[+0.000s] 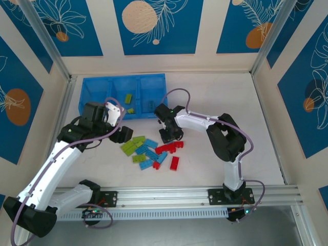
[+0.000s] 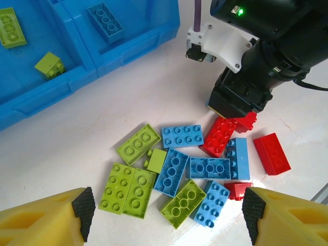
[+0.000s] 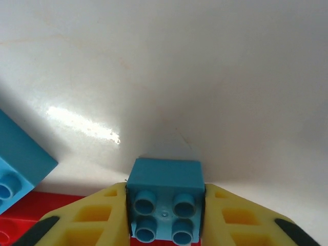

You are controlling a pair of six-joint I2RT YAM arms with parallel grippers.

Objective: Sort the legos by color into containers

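The legos lie in a loose pile [image 1: 148, 151] of lime, light blue and red bricks at mid-table. My right gripper [image 3: 165, 215] is shut on a small light blue brick [image 3: 165, 202], studs facing the camera, just above the table at the pile's far right edge [image 1: 169, 134]. My left gripper [image 2: 169, 212] hangs open over the pile's left edge, above a lime brick [image 2: 183, 203]. The blue tray [image 1: 95, 95] stands at the back left. Its middle container holds two lime bricks [image 1: 128, 97], its right one a blue brick [image 1: 151, 105].
The right arm's dark wrist [image 2: 256, 66] hangs over red bricks [image 2: 220, 136] at the pile's far side. One red brick [image 1: 175, 163] lies apart toward the front. An aluminium rail [image 1: 179, 195] runs along the near edge, and patterned walls close in the table.
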